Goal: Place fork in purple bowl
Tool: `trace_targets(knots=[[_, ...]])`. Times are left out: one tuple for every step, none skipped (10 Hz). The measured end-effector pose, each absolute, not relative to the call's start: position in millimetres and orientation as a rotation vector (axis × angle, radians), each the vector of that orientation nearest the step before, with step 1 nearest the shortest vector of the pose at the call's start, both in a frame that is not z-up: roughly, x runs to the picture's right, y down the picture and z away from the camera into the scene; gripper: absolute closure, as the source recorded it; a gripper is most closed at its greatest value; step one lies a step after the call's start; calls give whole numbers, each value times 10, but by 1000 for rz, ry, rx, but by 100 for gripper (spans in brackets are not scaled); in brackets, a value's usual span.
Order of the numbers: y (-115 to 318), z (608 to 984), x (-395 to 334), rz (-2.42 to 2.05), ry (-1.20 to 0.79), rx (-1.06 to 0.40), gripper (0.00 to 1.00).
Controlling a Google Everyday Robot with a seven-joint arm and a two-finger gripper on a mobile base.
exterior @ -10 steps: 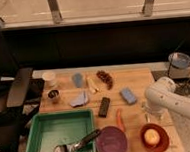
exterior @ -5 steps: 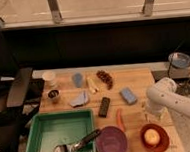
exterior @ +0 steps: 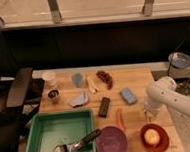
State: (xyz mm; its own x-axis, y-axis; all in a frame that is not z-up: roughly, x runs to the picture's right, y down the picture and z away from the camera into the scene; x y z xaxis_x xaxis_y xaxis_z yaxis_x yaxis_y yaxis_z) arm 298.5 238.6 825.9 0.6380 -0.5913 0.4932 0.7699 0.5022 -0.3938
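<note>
Gripper (exterior: 151, 114) at R side of table (exterior: 139, 81), near red bowl (exterior: 163, 144) — seemingly same spot as before — grip unreadable.

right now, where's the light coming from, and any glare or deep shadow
Camera view: the windows along the top are washed out bright, the wall beneath near black. The wooden table is evenly lit; the shallow matte purple bowl shows no glare. The gripper, at the white arm's tip, hangs over the table's right side by the round red bowl.
</note>
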Motion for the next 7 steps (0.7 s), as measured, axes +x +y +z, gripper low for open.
trace_targets(knots=[[2394,8254,2986,-834,-317,-629,84],[2407,8240,2989,-836,-319,-634,94],[2403,8240,2985,-836,-319,-633,99],[2400,8243,2971,-836,-322,-632,100],[2421,8258,2927,-819,-337,-620,100],[2426,8269,2913,-801,-326,-618,100],[2418,8271,2899,-802,-322,-622,100]])
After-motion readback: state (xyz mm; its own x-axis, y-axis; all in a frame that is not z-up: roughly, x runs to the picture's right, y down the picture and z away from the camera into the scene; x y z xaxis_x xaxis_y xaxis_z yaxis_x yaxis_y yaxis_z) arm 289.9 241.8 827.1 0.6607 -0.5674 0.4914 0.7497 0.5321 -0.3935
